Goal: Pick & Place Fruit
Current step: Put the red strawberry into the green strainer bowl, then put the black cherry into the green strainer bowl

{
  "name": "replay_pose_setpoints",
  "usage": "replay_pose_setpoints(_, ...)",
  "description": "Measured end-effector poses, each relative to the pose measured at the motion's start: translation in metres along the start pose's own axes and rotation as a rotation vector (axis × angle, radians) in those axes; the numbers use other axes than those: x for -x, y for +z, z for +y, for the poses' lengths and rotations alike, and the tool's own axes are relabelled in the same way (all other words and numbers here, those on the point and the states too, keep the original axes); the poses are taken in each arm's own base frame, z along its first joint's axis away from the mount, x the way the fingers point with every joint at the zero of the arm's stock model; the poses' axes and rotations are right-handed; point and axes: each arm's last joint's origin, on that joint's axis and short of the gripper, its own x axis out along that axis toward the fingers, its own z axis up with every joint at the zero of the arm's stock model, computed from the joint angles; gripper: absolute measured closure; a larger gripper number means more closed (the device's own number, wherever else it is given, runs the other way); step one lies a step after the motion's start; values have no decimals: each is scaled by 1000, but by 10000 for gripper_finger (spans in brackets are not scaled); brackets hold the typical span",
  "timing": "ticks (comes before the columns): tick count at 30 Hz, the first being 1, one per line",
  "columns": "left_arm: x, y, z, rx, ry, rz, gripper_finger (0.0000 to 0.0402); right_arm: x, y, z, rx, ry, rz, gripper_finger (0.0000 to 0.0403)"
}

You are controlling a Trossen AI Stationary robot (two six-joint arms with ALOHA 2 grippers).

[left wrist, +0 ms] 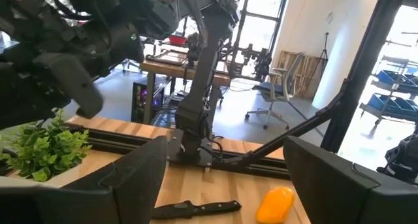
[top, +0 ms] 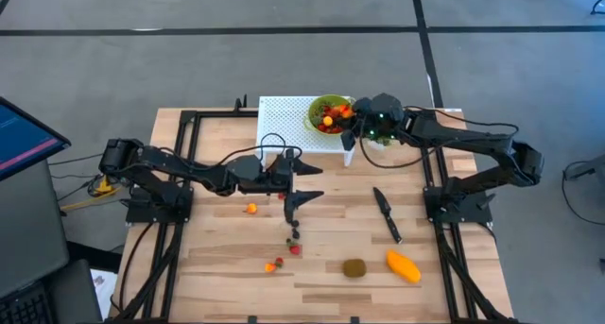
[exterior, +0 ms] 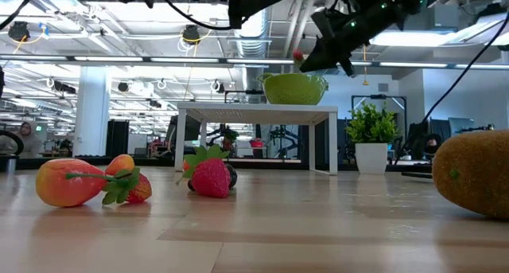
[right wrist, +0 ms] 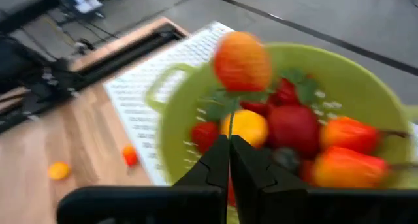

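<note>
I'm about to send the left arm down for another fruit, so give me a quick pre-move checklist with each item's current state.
1. Left pincer open and empty: ok, the wrist view shows its fingers wide apart with nothing between.
2. Right pincer out of the way: ok, shut above the green bowl, though close to the left arm.
3. Fruit left to pick: ok, small berries, kiwi and mango lie on the table.
4. Knife clear of the berries: ok, it lies apart, nearer the right arm.
5. Room in the bowl: cannot tell, it already looks well filled.
</note>
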Motion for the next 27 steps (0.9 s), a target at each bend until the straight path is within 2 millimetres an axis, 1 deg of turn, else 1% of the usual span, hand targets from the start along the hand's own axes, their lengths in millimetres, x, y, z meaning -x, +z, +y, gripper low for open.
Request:
replay_pose_setpoints(10, 0, 0, 0, 0, 0, 0, 101, 0, -1, -12, -20, -52, 31, 403)
replay_pose_setpoints(14, 0, 0, 0, 0, 0, 0, 101, 0, -1, -14, -23, -57, 28, 396)
replay_pose_setpoints(18, 0, 0, 0, 0, 0, 0, 101, 0, -1, -14, -57, -57, 28, 379)
replay_pose_setpoints(27, 0, 0, 0, 0, 0, 0, 101, 1, 0, -13, -72, -52, 21, 322)
